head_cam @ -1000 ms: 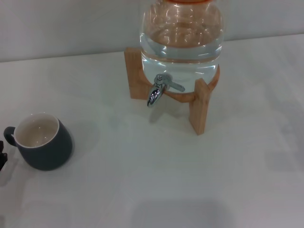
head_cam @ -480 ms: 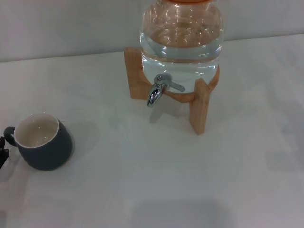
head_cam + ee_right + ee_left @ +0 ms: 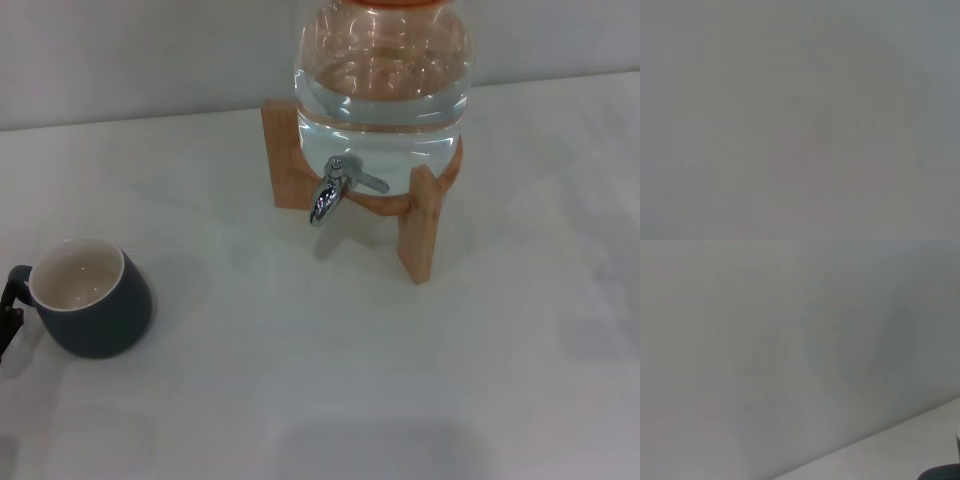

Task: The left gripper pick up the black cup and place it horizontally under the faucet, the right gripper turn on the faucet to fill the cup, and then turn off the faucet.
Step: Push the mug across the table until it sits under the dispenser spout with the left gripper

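Task barely begun. Black cup (image 3: 90,298) stands upright near the worktop's (image 3: 300,380) left edge, unlifted. Left end effector (image 3: 8,312) sits beside its handle; finger state cannot be told. Faucet (image 3: 335,188) untouched, not running. Right end effector unseen.

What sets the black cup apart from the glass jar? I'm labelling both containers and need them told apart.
The black cup is dark and opaque with a cream lining; the glass jar is clear. The cup looks empty, while the jar holds water. The cup sits straight on the table; the jar rests raised on a wooden stand and is far larger. Both stand upright.
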### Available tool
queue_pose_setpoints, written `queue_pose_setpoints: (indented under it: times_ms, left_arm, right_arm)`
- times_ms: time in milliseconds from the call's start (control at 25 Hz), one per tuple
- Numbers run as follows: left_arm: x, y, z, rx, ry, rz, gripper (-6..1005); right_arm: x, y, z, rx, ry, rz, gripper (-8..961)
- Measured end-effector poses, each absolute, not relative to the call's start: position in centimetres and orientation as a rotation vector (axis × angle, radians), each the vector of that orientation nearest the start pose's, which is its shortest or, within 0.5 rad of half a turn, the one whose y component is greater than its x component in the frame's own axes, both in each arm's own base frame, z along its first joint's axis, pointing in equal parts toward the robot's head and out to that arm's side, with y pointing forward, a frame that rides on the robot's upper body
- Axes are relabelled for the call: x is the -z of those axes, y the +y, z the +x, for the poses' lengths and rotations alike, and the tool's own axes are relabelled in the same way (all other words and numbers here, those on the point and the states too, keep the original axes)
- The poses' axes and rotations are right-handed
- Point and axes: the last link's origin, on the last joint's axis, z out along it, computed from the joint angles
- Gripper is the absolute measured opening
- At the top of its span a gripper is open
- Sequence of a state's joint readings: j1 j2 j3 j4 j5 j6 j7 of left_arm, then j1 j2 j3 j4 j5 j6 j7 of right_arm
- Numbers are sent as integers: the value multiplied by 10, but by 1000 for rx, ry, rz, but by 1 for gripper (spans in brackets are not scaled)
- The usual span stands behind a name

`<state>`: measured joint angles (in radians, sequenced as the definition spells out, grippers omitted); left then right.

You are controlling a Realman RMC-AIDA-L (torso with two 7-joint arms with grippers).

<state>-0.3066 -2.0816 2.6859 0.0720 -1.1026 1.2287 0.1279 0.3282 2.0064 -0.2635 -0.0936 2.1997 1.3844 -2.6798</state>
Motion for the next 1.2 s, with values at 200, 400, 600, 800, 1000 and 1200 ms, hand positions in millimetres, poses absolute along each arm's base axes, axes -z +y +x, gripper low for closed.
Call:
queue_pose_setpoints:
  times_ms: [200, 400, 600, 800, 1000, 1200]
  left_arm:
    - [25, 268, -371, 346, -326, -1732, 783]
    - [27, 268, -370, 352, -325, -1738, 781]
    - [29, 268, -368, 356, -322, -1748, 778]
    - [28, 267, -370, 349, -322, -1750, 776]
    - [28, 269, -369, 347, -319, -1752, 774]
    - [28, 271, -370, 339, -321, -1756, 772]
  right_arm:
    - [-101, 282, 399, -792, 547, -1214, 856]
    - [-102, 281, 399, -793, 545, -1212, 856]
    - [-102, 281, 399, -795, 543, -1212, 856]
    - [-102, 281, 399, -796, 542, -1212, 856]
    - [-102, 281, 399, -796, 542, -1210, 856]
    - [-102, 281, 399, -796, 542, -1209, 856]
